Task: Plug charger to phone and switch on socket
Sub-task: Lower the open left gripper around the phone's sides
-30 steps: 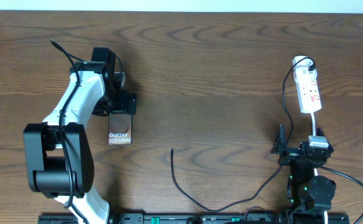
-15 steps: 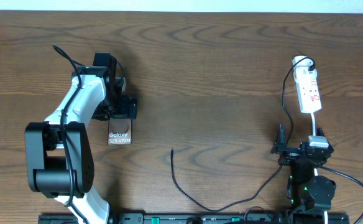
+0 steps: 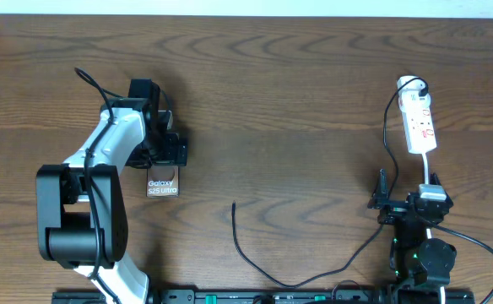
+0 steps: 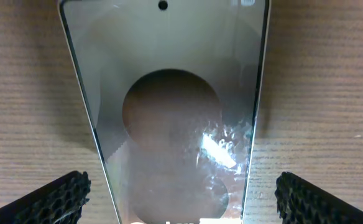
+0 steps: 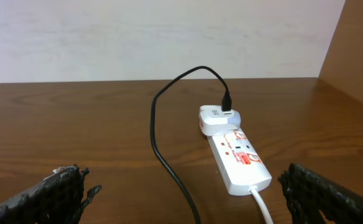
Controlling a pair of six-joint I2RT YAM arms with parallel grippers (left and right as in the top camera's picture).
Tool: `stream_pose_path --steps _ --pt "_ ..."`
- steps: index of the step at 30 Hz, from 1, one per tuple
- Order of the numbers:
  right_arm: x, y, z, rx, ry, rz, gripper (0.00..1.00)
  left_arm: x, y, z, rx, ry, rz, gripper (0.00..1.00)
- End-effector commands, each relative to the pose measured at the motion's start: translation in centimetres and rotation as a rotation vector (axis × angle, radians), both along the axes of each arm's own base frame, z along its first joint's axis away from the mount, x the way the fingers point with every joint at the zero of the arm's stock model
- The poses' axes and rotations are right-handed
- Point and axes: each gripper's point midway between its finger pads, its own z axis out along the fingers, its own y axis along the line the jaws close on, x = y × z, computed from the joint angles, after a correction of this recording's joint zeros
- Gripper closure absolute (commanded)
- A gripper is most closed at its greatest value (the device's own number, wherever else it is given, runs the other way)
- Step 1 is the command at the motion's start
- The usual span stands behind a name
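The phone (image 3: 163,185) lies flat on the wooden table, lettering toward the front edge. In the left wrist view it (image 4: 175,106) fills the middle with a small glare. My left gripper (image 3: 164,162) is open, a finger on each side of the phone's middle, not touching it. The socket (image 3: 419,122) lies at the far right. The charger's black plug (image 5: 215,117) sits in its far end. The thin cable (image 3: 314,281) runs down and left to a free tip (image 3: 234,205). My right gripper (image 3: 407,187) is open and empty, in front of the socket (image 5: 238,158).
The socket's white cord (image 5: 262,208) runs back toward the right arm's base (image 3: 424,257). The charger cable (image 5: 163,155) crosses the table between my right fingers (image 5: 188,199). The left arm's white body (image 3: 103,160) covers the table left of the phone.
My left gripper has slid a little toward the front edge, covering more of the phone's near part. The right arm, cable and socket have not moved.
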Motion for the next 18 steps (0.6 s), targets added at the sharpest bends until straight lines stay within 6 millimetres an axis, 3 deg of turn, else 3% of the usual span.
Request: stream_pose_path --steps 1,18 --pt "-0.05 -0.27 -0.02 0.017 -0.003 -0.015 0.01 0.21 -0.13 -0.12 -0.008 -0.008 0.001 0.02" --pt "-0.05 -0.27 -0.02 0.017 -0.003 -0.015 0.01 0.59 0.49 -0.18 0.028 -0.023 0.003 0.02"
